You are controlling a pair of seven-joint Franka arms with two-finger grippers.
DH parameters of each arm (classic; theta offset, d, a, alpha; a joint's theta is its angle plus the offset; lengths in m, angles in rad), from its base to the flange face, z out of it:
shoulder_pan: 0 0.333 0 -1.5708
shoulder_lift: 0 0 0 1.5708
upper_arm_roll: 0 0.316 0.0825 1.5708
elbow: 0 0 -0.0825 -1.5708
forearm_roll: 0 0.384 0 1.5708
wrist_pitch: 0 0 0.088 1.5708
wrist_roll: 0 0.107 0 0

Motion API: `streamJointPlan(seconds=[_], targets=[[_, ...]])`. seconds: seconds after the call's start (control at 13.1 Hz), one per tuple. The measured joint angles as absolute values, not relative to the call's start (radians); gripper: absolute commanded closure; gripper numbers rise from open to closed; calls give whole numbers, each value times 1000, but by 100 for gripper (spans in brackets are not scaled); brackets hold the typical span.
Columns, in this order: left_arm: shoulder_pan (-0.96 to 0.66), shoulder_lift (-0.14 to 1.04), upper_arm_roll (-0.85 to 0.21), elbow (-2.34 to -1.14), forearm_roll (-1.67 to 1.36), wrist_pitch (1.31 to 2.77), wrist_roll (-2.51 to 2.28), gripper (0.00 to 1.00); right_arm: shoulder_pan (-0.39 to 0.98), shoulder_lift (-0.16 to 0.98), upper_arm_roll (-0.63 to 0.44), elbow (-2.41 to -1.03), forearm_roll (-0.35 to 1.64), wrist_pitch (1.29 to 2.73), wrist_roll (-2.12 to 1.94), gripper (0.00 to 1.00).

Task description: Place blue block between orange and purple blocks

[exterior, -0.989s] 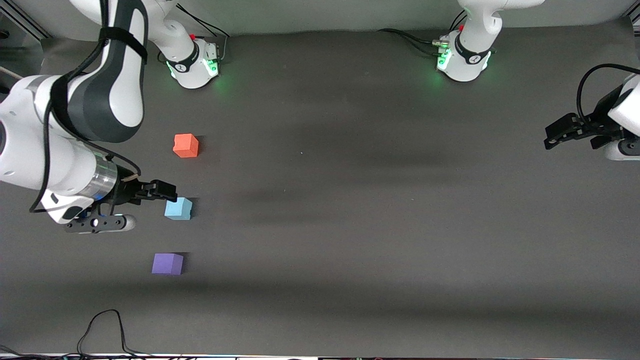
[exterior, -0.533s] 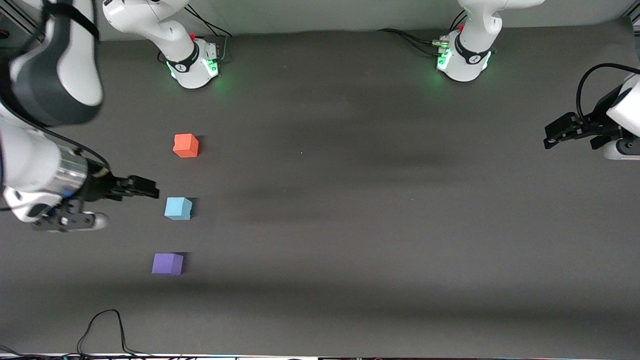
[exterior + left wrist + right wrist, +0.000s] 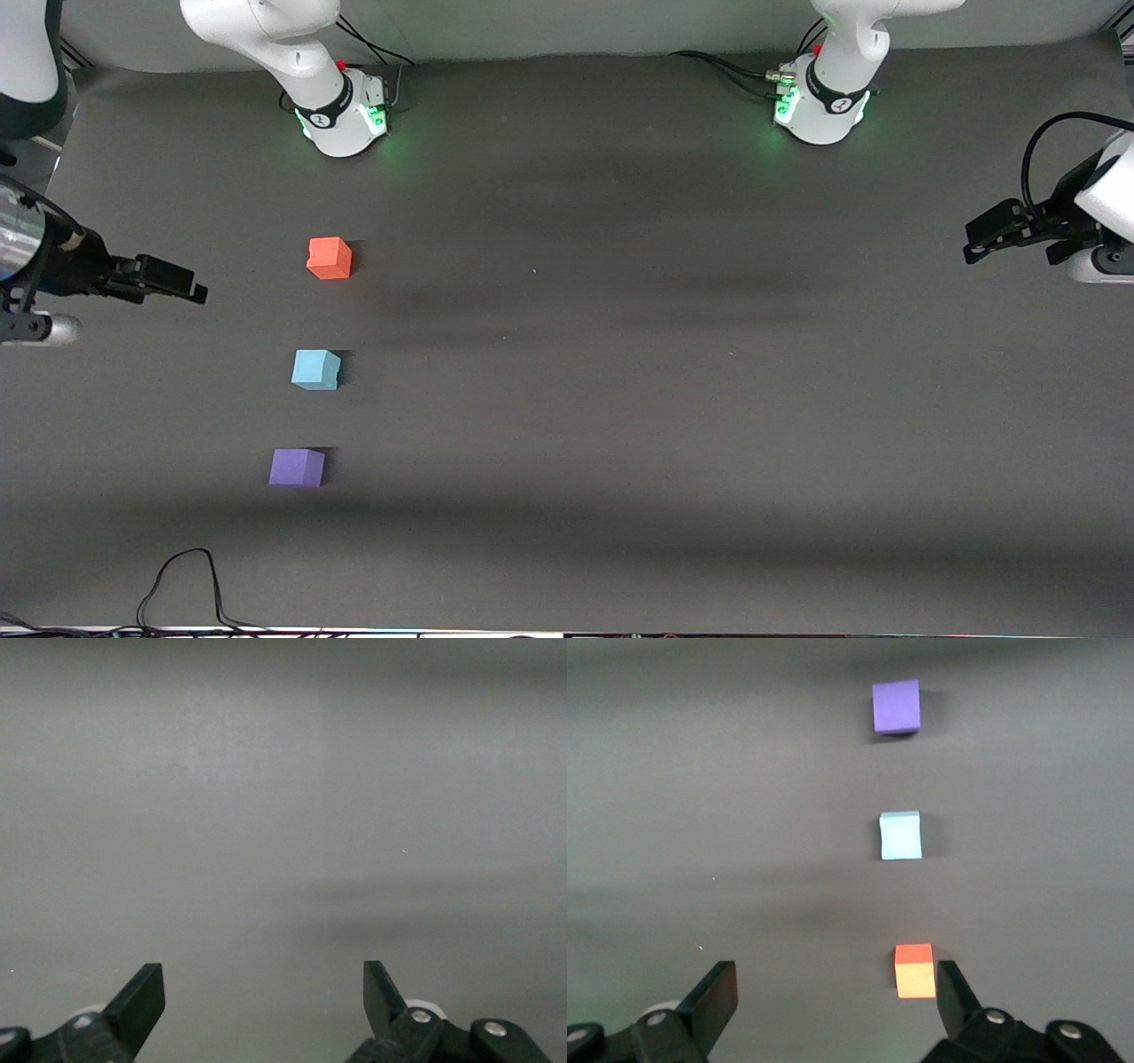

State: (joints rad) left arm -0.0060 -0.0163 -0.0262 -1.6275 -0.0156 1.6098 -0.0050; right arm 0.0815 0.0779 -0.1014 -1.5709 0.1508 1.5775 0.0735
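The blue block point(image 3: 315, 369) sits on the dark mat between the orange block point(image 3: 329, 258), which is farther from the front camera, and the purple block point(image 3: 297, 467), which is nearer. All three stand in a rough line, apart from each other. My right gripper point(image 3: 177, 283) is open and empty, up over the mat toward the right arm's end, clear of the blocks. Its wrist view shows the purple block point(image 3: 896, 706), the blue block point(image 3: 901, 835) and the orange block point(image 3: 914, 971) past the open right gripper point(image 3: 833, 997). My left gripper point(image 3: 979, 241) waits open at the left arm's end.
The two arm bases point(image 3: 341, 111) point(image 3: 819, 102) stand along the back edge of the mat. A black cable point(image 3: 177, 576) loops on the mat near the front edge. The left gripper point(image 3: 264, 992) sees only bare mat.
My right gripper has pulled away from beside the blue block toward the right arm's end of the table. The blocks and the left arm have not moved.
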Motion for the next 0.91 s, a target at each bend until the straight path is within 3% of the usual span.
streamJointPlan(seconds=[0.3,0.61,0.91], targets=[[-6,-16,-26,-1628,-16,1610,-4,0,-50,-88,57,-1789,100,1677,80,0],[-6,-16,-26,-1628,-16,1610,-4,0,-52,-190,64,-1876,97,1692,99,0],[-6,-16,-26,-1628,-16,1610,-4,0,-38,-205,71,-1892,32,1681,100,0]])
